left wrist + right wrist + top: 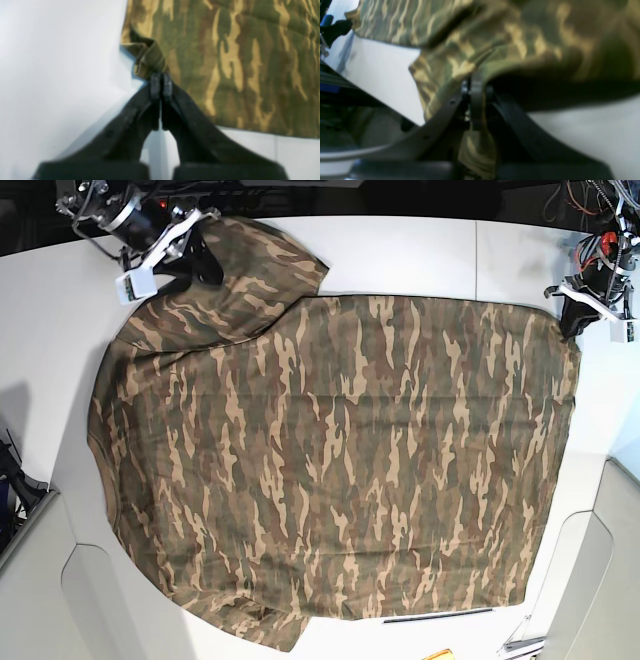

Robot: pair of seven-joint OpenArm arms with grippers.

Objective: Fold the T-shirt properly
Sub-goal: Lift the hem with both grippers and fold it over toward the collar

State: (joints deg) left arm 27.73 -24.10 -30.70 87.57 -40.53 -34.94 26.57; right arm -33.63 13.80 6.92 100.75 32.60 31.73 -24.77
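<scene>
The camouflage T-shirt [330, 450] lies spread flat over the white table [420, 255], with one sleeve [265, 255] at the top left. My right gripper [476, 87] is shut on a fold of the shirt [520, 37] by that sleeve and holds the cloth raised; in the base view this gripper [197, 250] is at the top left. My left gripper [161, 83] is shut, its tips pinching a bunched corner of the shirt's edge [147, 56]. In the base view it [571, 318] sits at the shirt's top right corner. The collar is not visible.
Cables and arm mounts [600, 240] crowd the top right, and more hardware [90, 200] sits at the top left. Grey panels [600, 570] border the table at the lower right. A small orange object [440, 655] lies at the bottom edge.
</scene>
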